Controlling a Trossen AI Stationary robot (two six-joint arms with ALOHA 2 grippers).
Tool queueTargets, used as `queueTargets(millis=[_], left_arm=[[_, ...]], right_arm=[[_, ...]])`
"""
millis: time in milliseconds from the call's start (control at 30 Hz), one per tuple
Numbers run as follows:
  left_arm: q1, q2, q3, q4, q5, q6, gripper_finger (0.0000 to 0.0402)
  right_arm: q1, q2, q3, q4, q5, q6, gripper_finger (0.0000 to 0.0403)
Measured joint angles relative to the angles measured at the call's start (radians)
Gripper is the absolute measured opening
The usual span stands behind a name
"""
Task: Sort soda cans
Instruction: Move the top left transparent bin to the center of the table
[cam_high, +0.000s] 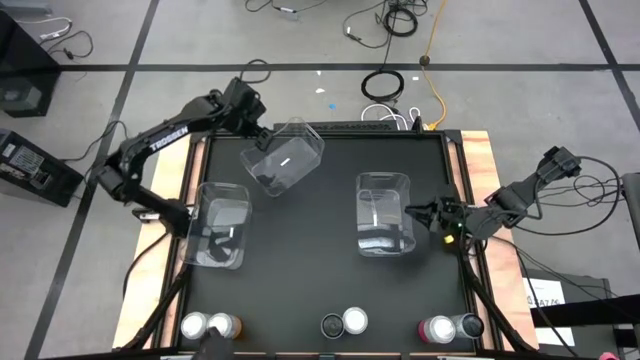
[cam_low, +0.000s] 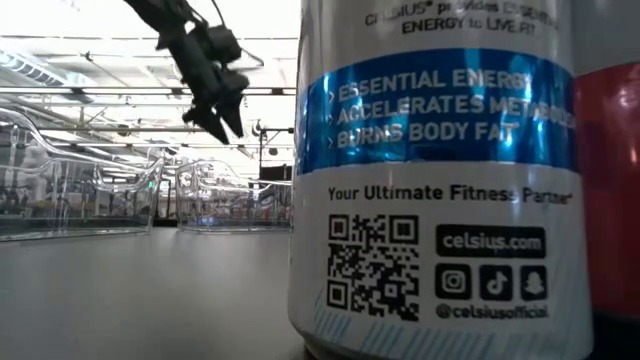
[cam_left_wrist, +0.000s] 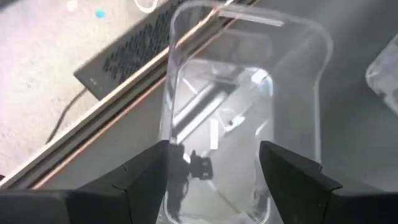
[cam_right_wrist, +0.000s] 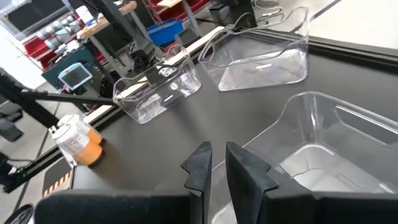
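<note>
Cans stand in three pairs along the near edge of a matte black table (cam_high: 330, 220): an orange-bodied pair (cam_high: 212, 325) at near left, one dark and one white can at the near centre, and a pink-red pair (cam_high: 450, 327) at near right. All are small cylinders with shiny silver round tops.

Farther in, three clear rectangular plastic bins with rounded corners sit on the table. The left bin (cam_high: 218, 225) lies near the left edge. The right bin (cam_high: 385, 213) lies right of centre, and the right gripper (cam_high: 422, 212), its dark fingers closed and holding nothing, hovers just beside that bin's right wall. At the far left, the tilted bin (cam_high: 283, 156) sits askew, with the left gripper (cam_high: 262, 136) at its far end, fingers spread apart above the bin's clear rim.
</note>
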Motion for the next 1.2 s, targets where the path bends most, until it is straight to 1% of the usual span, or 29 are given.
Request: queueTargets(millis=[100,200,300,467,600,767,833,1067,1200], left_arm=[[0.032,0.065,0.003,-0.021,0.015,0.046,0.0258],[0.046,0.140,0.044,-0.087,0.021,0.105,0.0258],[0.044,0.204,0.093,-0.112,-0.006,0.134,0.0258],[0.045,0.281,0.169,-0.136,-0.010,0.196,0.0258],[0.044,0.335,0.200,-0.166,-0.033,0.240,0.0258],[0.043,0.367,0.240,-0.178,-0.073,0.297,0.0252],[0.041,0.373,0.240,-0.183,-0.087,0.297,0.0243],[0.041,0.370,0.241,-0.183,-0.088,0.297,0.0198],[0.039,0.370,0.241,-0.199,-0.088,0.297,0.0186]], right_arm=[[-0.008,0.006,0.000,0.000,0.005,0.016,0.0038],[-0.021,0.013,0.000,0.000,0.005,0.039,0.0038],[-0.037,0.020,0.000,0.000,0.006,0.049,0.0038],[-0.058,0.034,0.000,0.001,0.005,0.074,0.0038],[-0.069,0.049,0.000,0.000,0.005,0.098,0.0038],[-0.072,0.066,0.000,0.000,0.006,0.110,0.0038],[-0.077,0.070,0.000,0.000,0.006,0.124,0.0038],[-0.079,0.077,0.000,0.000,0.008,0.141,0.0038],[-0.079,0.077,0.000,0.000,0.008,0.151,0.0038]])
